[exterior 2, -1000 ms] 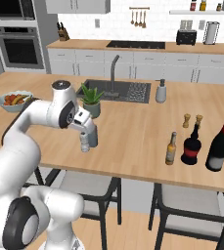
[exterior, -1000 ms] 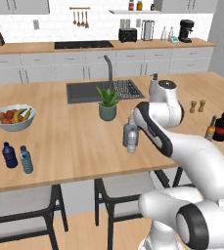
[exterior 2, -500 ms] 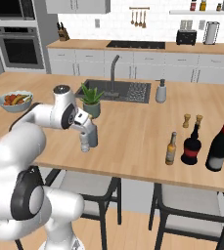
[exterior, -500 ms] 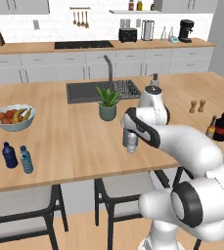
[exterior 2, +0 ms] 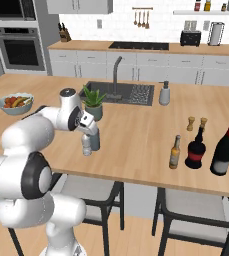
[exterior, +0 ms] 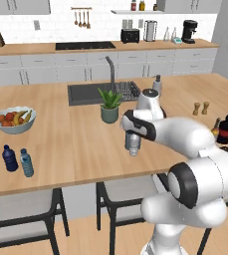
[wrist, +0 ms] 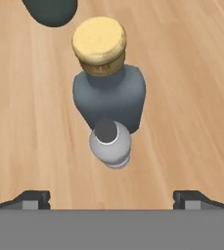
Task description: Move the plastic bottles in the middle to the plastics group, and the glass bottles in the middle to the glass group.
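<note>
Overhead, wide-open jaws above small clear bottle (wrist: 110,144) beside stoppered grey bottle (wrist: 109,93).

You get bright, even light across the kitchen, flat and without glare. On the worktop (exterior: 75,149) shadows are faint; the stools beneath sit in a darker band. Both base views look soft and slightly blurred, with small things coarse-edged. In the hand view the stoppered bottle (wrist: 108,95) and small bottle (wrist: 110,144) read clearly, casting almost no shadow. Straight lines stay straight at the edges.
</note>
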Robot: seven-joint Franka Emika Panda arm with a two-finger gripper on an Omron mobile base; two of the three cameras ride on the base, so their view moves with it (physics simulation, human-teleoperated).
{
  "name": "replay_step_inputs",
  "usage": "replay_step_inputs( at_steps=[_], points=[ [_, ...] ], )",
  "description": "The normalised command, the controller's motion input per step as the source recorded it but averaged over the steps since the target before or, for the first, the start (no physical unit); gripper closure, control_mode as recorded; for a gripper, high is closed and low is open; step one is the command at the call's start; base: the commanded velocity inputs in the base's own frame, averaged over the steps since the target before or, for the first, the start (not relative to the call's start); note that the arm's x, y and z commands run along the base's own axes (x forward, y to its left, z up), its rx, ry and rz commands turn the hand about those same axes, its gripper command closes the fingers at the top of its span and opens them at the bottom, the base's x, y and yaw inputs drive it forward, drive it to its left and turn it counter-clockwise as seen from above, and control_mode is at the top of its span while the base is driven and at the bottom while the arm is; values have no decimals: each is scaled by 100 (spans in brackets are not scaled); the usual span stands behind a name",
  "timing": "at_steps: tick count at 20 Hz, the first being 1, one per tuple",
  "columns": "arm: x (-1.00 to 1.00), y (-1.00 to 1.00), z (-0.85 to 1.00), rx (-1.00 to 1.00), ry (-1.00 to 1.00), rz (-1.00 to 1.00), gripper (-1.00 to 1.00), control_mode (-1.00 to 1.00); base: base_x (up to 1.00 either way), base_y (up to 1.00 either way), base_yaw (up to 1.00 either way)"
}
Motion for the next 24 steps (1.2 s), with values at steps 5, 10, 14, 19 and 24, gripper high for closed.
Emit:
replay_step_inputs(
  at_steps=[5,10,14,19,24],
  points=[
    [21,0,-25,-3,0,0,-100,-100,0,0,0],
    [20,0,-24,-5,0,0,-100,-100,0,0,0],
    [18,0,-12,-4,4,1,-100,-100,0,0,0],
    [14,0,-11,-4,4,2,-100,-100,0,0,0],
    [10,-2,-12,-3,1,1,-100,-100,0,0,0]
  ],
)
